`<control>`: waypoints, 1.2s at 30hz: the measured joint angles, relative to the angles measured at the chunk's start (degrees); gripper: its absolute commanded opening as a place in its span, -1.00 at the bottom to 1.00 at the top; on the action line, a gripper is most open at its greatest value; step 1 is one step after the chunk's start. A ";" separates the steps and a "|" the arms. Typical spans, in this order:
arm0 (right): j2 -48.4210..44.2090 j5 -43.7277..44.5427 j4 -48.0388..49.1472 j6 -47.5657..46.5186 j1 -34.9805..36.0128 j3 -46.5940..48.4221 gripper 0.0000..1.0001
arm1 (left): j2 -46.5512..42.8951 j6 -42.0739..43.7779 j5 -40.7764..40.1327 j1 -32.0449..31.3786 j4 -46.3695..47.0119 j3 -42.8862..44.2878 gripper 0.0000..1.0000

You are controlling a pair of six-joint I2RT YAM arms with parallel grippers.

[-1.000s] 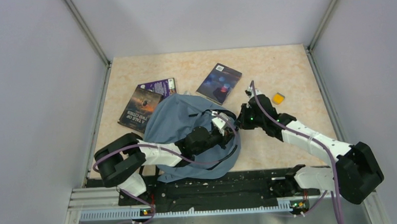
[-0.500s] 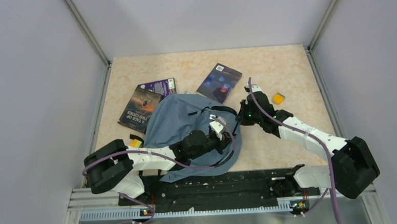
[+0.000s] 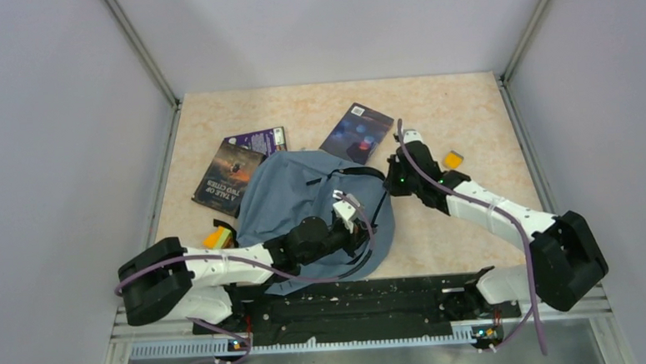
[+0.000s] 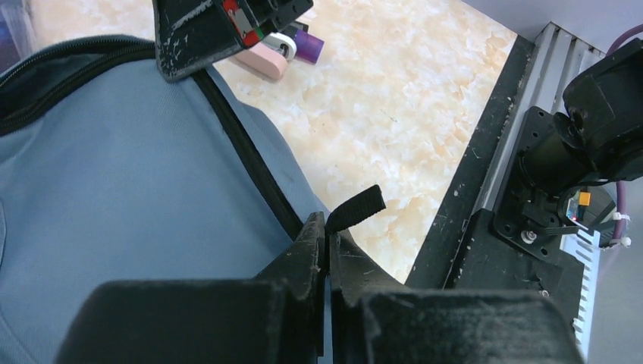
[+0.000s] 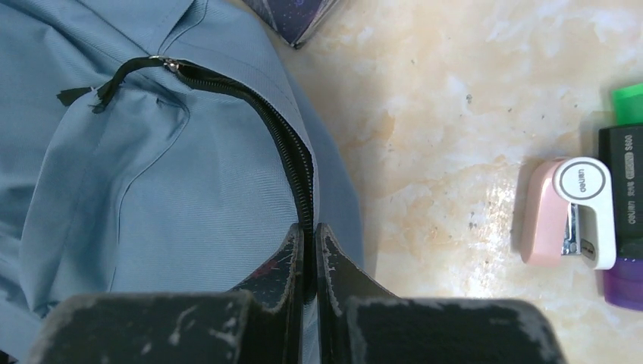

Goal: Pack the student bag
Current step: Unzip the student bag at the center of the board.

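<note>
Two books (image 3: 237, 171) lie behind the student bag (image 3: 287, 192), a stapler (image 5: 569, 212) beside it.

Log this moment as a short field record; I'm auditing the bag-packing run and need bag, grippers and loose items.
bag: grey-blue backpack lying mid-table
left gripper: shut on black strap tab at the bag's edge
right gripper: shut on the bag's black zipper
outside the bag: Tale of Two Cities book, purple book, dark blue book, pink stapler

Pinches the black zipper (image 5: 282, 140) of the grey-blue student bag (image 5: 152, 182) between closed jaws of the right gripper (image 5: 309, 231) at 6 o'clock. Follows that zipper toward 10 o'clock. Finds a pink-and-white stapler (image 5: 569, 212) at 3 o'clock on the marbled table (image 5: 440, 114), a dark book corner (image 5: 296, 15) at 12.
</note>
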 measured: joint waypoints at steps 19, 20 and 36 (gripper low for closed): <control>6.75 -0.52 -0.63 -2.71 -1.90 6.05 -1.00 | -11.32 -2.38 -1.95 -0.02 -11.80 -2.47 -1.00; 7.19 -0.52 -0.90 -2.86 -1.90 6.51 -1.00 | -11.39 -2.58 -1.95 0.00 -12.09 -2.47 -1.00; -4.46 -1.66 -0.79 -4.04 -4.50 5.03 0.56 | 0.94 -4.52 -1.22 -0.74 -9.70 2.32 -1.00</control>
